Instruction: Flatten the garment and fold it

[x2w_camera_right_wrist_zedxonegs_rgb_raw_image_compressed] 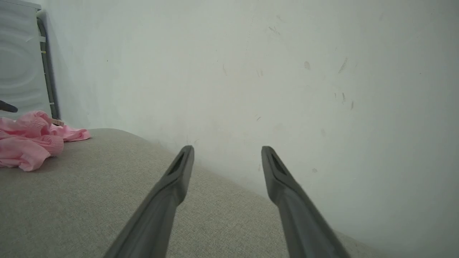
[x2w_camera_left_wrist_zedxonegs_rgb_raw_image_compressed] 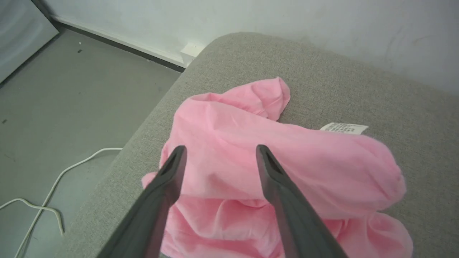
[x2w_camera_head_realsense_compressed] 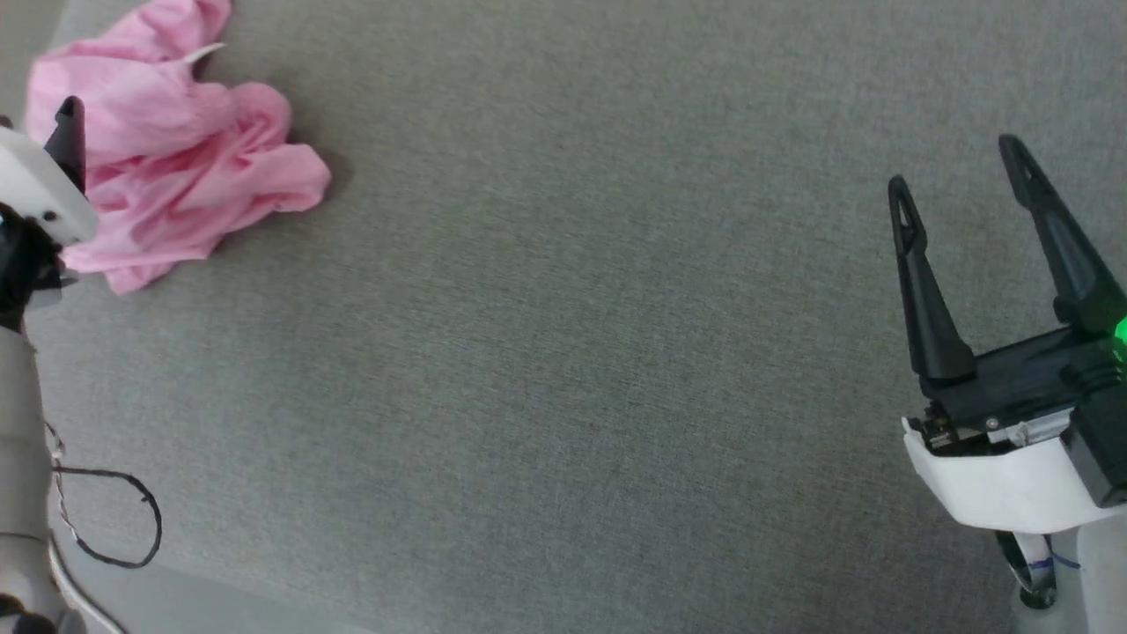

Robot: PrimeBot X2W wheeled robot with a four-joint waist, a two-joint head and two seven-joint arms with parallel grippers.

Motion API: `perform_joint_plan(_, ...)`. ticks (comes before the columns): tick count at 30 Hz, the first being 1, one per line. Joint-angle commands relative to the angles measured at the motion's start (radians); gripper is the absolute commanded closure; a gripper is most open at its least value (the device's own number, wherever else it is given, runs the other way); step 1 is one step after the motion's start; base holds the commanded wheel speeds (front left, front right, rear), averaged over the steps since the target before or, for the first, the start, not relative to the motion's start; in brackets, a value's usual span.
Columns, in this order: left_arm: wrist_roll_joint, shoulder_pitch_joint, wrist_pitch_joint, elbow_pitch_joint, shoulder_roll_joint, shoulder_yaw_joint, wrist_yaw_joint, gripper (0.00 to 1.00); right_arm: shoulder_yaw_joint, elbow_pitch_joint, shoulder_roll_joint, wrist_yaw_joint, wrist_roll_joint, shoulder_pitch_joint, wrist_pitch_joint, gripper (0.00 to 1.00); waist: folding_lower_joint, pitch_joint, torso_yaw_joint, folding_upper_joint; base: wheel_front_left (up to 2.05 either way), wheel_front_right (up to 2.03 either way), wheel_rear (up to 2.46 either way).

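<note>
The light-pink garment [x2w_camera_head_realsense_compressed: 176,145] lies crumpled in a heap, white label showing, near the cushion's corner.

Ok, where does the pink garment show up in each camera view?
Head view: garment crumpled at upper left.
Left wrist view: garment at centre, just past the open left gripper.
Right wrist view: garment at far left edge, mid-height.
Shared landmark: the grey cushion it lies on.
</note>
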Motion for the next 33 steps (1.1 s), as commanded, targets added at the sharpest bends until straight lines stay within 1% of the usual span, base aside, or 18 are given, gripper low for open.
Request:
perform_joint_plan(1, -0.068, -0.045, 0.069, 0.025, 0.022, -0.029, -0.005, 0.0, 0.008, -0.023, -0.011, -0.001, -0.014, -0.024, -0.011, 0.0, -0.0002, 0.086, -0.041, 0.0, 0.0, 0.0, 0.0)
perform_joint_plan(6, -0.248, -0.063, 0.285, 0.002, 0.08, -0.135, -0.011, 0.0, 0.012, -0.05, -0.024, -0.001, -0.028, -0.039, -0.021, 0.0, -0.0002, 0.139, -0.05, 0.0, 0.0, 0.0, 0.0)
perform_joint_plan(10, -0.353, -0.05, 0.4, -0.01, 0.128, -0.214, -0.015, 0.0, 0.014, -0.067, -0.032, -0.001, -0.034, -0.049, -0.029, 0.0, -0.0002, 0.172, -0.047, 0.0, 0.0, 0.0, 0.0)
perform_joint_plan(13, -0.401, -0.049, 0.441, 0.014, 0.14, -0.26, -0.019, 0.0, 0.016, -0.075, -0.034, -0.001, -0.039, -0.059, -0.036, 0.0, -0.0002, 0.192, -0.039, 0.0, 0.0, 0.0, 0.0)
perform_joint_plan(19, -0.448, -0.079, 0.457, 0.075, 0.164, -0.326, -0.024, 0.0, 0.033, -0.074, -0.032, -0.001, -0.039, -0.075, -0.046, 0.0, -0.0002, 0.2, -0.035, 0.0, 0.0, 0.0, 0.0)
perform_joint_plan(20, -0.457, -0.087, 0.456, 0.083, 0.173, -0.339, -0.026, 0.88, 0.035, -0.073, -0.032, -0.001, -0.039, -0.076, -0.048, 0.0, -0.0002, 0.199, -0.034, 0.0, 0.0, 0.0, 0.0)
perform_joint_plan(21, -0.461, -0.091, 0.459, 0.087, 0.184, -0.355, -0.026, 1.0, 0.036, -0.072, -0.029, -0.001, -0.038, -0.077, -0.049, 0.0, -0.0002, 0.193, -0.035, 0.0, 0.0, 0.0, 0.0)
perform_joint_plan(22, -0.464, -0.092, 0.456, 0.084, 0.195, -0.368, -0.026, 1.0, 0.037, -0.069, -0.026, -0.001, -0.036, -0.077, -0.049, 0.0, -0.0002, 0.184, -0.037, 0.0, 0.0, 0.0, 0.0)
perform_joint_plan(28, -0.455, -0.128, 0.36, 0.054, 0.273, -0.415, -0.026, 1.0, 0.034, -0.052, 0.004, -0.001, -0.025, -0.064, -0.049, 0.0, -0.0002, 0.099, -0.047, 0.0, 0.0, 0.0, 0.0)
perform_joint_plan(33, -0.443, -0.177, 0.292, -0.038, 0.332, -0.489, -0.026, 1.0, 0.03, -0.037, 0.037, -0.001, -0.015, -0.036, -0.049, 0.0, -0.0002, 0.001, -0.055, 0.0, 0.0, 0.0, 0.0)
